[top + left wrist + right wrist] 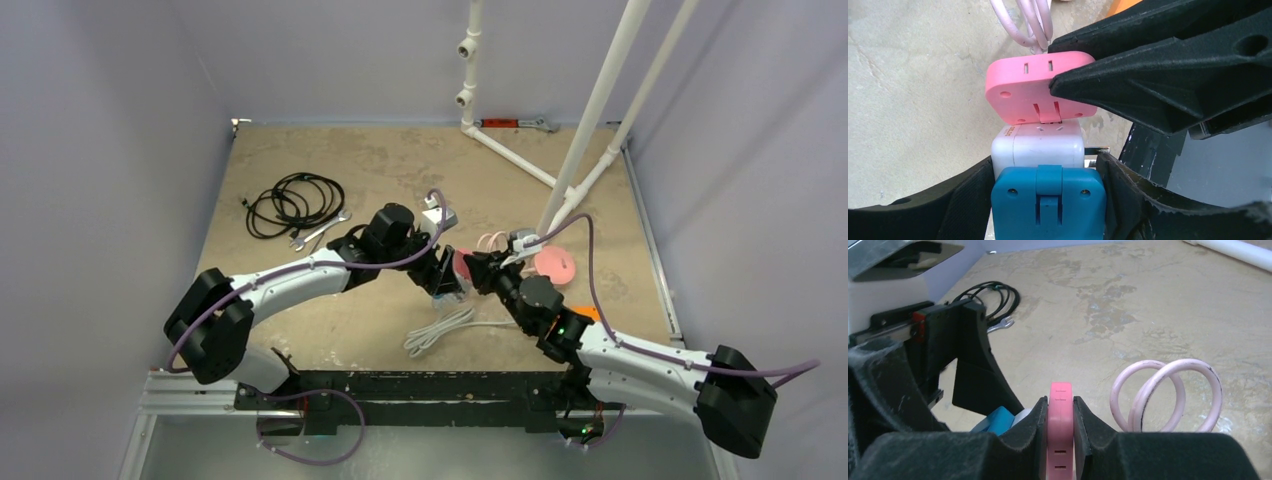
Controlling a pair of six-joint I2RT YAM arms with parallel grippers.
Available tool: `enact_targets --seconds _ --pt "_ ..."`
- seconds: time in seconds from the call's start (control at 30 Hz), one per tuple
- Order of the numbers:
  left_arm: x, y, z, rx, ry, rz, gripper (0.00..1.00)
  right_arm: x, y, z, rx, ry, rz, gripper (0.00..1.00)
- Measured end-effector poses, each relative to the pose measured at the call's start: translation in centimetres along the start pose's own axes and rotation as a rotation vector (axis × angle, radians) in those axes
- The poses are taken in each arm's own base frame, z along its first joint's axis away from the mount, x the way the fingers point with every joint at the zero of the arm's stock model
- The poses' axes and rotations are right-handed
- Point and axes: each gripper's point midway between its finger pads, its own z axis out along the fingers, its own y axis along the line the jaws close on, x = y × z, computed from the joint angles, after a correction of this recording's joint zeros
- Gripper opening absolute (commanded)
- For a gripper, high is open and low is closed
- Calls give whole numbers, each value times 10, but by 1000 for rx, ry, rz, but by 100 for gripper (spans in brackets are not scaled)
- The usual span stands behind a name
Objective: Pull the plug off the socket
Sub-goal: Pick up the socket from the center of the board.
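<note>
Left fingers clamp blue plug; right fingers pinch pink plug.

Pink flat plug on edge, touching white cube; orange socket mostly hidden.

The table has a sandy tan top with darker stains and fine cracks, and its surface is matt. Plain walls of pale lilac-grey close it on three sides: a left wall, a back wall and a right wall. At the back right, two white pipes rise tilted from the top. One upright pipe with fittings stands by the back wall. A metal rail runs along the near edge. The light is soft and even, with weak shadows.
</note>
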Motion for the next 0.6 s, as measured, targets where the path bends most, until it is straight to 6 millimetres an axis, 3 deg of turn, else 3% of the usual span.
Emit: enact_targets --seconds 0.13,0.37,0.53,0.6 --pt "-3 5 -5 -39 -10 28 0 -3 -7 5 86 4 68 44" --pt "8 16 -19 -119 34 76 0 -39 -8 13 173 -75 156 75" --pt "12 18 -30 -141 54 123 0 -50 0 19 128 -42 129 78" --pt "11 16 -34 -141 53 148 0 -57 1 31 92 2 115 76"
